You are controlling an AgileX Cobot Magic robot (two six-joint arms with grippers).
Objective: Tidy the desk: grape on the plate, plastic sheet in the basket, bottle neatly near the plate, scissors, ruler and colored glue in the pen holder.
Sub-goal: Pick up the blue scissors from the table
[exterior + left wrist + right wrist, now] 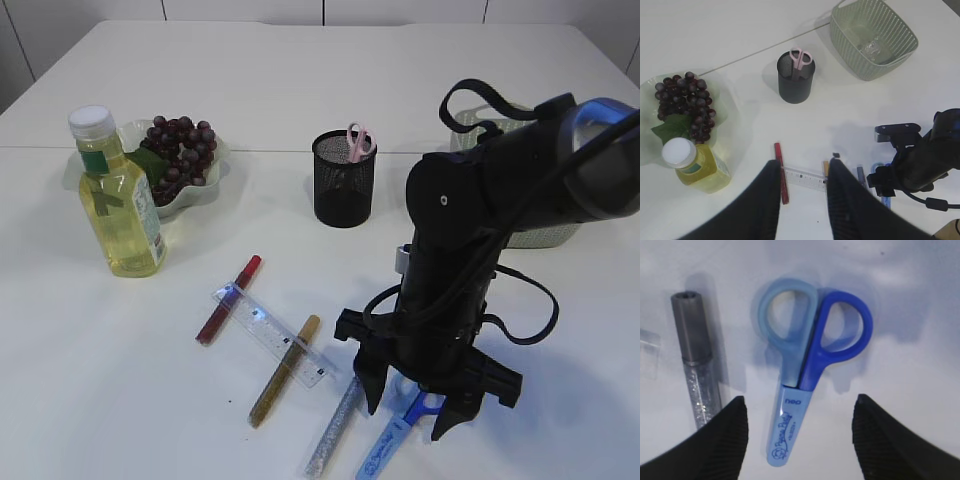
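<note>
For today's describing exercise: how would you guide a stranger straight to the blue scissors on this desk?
Start at the black mesh pen holder mid-table and come toward the near edge, where glue sticks fan out beside a clear ruler. The blue scissors lie rightmost, next to the silver glitter glue, between the open fingers of the right gripper. They have two looped handles.

I see bright, even overhead light on my feeds. Shadows stay soft on the white table [300,80]. The blue scissors [805,375] look slightly blurred up close, their shadow doubled and faint.
</note>
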